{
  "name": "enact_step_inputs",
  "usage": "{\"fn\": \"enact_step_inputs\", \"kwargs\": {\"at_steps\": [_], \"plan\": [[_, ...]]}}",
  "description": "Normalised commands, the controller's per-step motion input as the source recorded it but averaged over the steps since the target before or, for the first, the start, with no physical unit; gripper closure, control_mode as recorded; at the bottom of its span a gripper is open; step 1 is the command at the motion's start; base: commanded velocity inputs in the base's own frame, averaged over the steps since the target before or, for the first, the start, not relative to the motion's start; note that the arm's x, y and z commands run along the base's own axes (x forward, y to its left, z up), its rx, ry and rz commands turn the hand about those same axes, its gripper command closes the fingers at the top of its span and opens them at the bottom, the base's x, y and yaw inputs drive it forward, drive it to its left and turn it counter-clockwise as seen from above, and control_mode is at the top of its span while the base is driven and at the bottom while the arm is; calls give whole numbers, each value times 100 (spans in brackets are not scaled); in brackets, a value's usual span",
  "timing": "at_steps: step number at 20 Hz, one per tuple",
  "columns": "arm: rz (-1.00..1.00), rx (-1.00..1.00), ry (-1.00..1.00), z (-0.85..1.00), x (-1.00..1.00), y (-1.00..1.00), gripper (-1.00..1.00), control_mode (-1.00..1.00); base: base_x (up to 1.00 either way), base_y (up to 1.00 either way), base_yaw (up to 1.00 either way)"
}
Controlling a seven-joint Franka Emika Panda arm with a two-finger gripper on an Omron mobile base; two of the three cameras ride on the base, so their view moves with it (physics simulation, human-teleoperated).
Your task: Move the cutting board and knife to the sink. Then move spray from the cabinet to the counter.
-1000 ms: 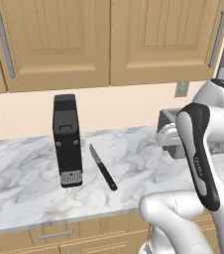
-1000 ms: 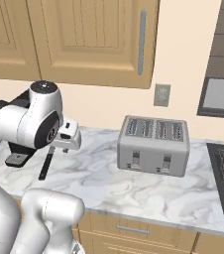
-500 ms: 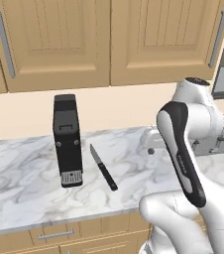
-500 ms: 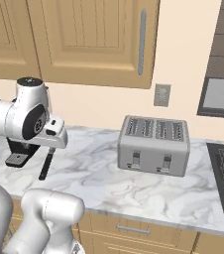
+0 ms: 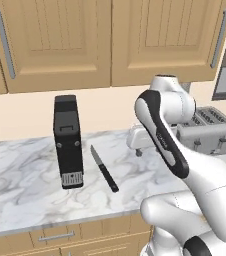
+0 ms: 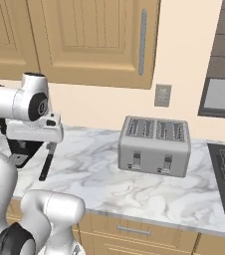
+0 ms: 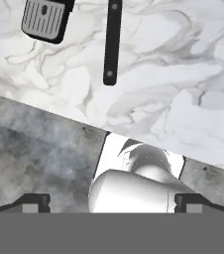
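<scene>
Your knife [image 5: 104, 169] lies untouched on the counter [image 5: 25, 190], no task step looks done, gripper [image 7: 111, 200] spread wide, empty.

The left base view looks forward and down from behind the arm's left side onto the counter [image 5: 25, 200], facing the wall cabinets. The right base view covers the same counter [image 6: 104, 174] from the arm's right side. Both share the knife [image 5: 104, 169] [image 6: 47, 165] and toaster [image 5: 207, 131] [image 6: 154, 145]. The hand view looks down from above the counter's front edge, with the knife [image 7: 112, 42] near its top.
</scene>
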Motion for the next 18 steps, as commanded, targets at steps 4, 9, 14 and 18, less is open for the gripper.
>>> {"fn": "enact_step_inputs", "kwargs": {"at_steps": [4,9,14,18], "plan": [[9,0,0,-70,24,10,-100,-100,0,0,0],[4,0,-8,-80,27,9,-100,-100,0,0,0],[0,0,-13,-75,24,14,-100,-100,0,0,0],[0,0,-21,-26,8,39,-100,-100,0,0,0]]}}
